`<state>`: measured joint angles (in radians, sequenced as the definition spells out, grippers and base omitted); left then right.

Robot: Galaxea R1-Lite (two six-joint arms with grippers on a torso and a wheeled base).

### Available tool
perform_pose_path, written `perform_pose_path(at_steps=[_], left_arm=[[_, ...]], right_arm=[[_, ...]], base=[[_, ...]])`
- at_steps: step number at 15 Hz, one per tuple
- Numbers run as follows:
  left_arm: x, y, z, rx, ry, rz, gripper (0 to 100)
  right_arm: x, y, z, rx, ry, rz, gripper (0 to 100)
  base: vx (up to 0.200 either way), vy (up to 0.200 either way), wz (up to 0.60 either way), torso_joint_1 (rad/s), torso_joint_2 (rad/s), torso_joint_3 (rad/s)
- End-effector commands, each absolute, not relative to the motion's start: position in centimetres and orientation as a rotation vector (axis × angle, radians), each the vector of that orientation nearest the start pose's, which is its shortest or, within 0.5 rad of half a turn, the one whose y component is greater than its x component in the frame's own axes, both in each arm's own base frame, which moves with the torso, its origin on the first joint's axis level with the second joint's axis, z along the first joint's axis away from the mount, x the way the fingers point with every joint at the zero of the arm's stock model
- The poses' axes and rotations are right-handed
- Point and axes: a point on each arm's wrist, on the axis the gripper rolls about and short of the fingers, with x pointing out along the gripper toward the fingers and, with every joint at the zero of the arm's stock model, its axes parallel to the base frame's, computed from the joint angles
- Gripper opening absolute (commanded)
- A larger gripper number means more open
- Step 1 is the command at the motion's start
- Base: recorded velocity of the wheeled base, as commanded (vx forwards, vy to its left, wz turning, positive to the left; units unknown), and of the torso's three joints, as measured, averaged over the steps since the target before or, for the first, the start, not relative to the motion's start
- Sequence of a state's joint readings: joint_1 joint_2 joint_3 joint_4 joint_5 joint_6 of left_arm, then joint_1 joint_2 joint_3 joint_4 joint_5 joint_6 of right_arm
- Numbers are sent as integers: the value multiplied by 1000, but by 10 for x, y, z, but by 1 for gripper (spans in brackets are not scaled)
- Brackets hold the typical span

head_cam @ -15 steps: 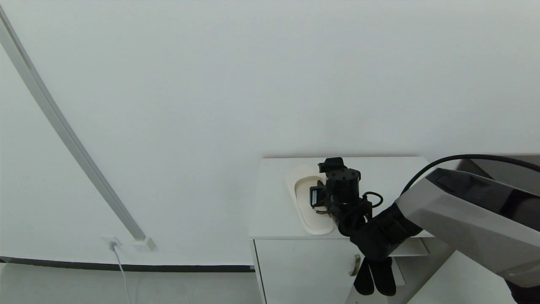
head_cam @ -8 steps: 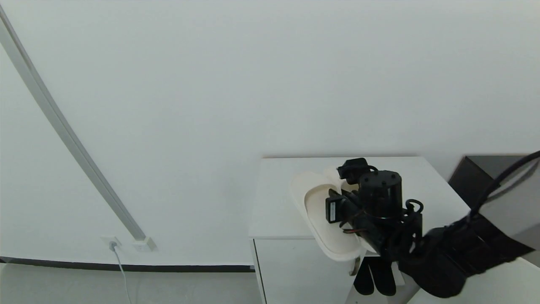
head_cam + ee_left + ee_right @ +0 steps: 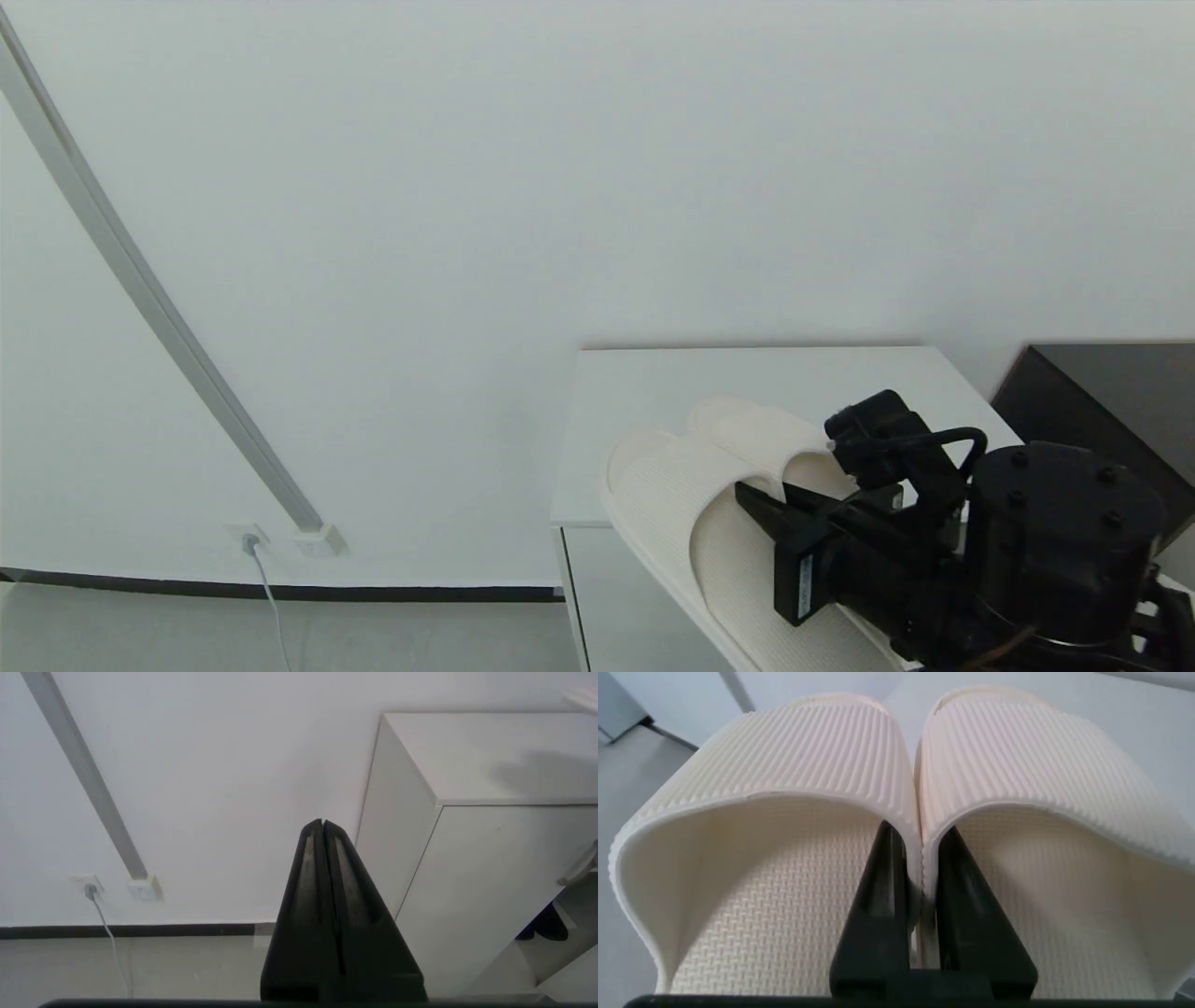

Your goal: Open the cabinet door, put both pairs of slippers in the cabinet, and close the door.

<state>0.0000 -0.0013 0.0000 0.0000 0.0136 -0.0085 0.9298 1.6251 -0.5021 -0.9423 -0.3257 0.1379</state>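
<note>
Cream-white ribbed fabric marks the slippers (image 3: 672, 504), a pair held side by side and touching, toes pointing away from the right gripper (image 3: 920, 859). The jaws are clamped on the two adjoining inner walls, one finger inside each slipper, so both travel as a unit. The pair hangs in the air by the front edge of the cabinet (image 3: 747, 383), apart from its bare top. Each slipper has a broad ribbed band over the toes, a finely embossed insole and a thin flat sole – light, soft and apt to flex in the grip. The left gripper (image 3: 322, 835) is empty with its jaws pressed together, and points at the wall beside the cabinet. Progress, as judged from the left wrist view: the cabinet appears open beside its handled panel, with shelf edges showing – and a dark shape (image 3: 547, 929) low inside may be the other pair (too small to be sure). The door-opening step therefore seems done and one pair possibly stowed. What remains is to carry the white pair down to a shelf, release it, and shut the door.
</note>
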Motion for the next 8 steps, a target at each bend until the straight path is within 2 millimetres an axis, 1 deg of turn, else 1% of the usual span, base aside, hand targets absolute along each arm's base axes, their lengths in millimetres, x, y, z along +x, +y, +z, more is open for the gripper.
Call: perform_pose_path(at_steps=[1, 7, 8], left_arm=[[-23, 0, 75, -9, 0, 14, 0], [-23, 0, 76, -11, -2, 14, 0], [-23, 0, 75, -12, 0, 14, 0]], right_arm=[[150, 194, 163, 35, 177, 607, 0], [150, 194, 157, 17, 201, 605, 0], [150, 194, 157, 17, 201, 605, 0]], base=[[0, 0, 0, 0, 0, 0], [0, 0, 0, 0, 0, 0], [-200, 0, 0, -2, 2, 2]])
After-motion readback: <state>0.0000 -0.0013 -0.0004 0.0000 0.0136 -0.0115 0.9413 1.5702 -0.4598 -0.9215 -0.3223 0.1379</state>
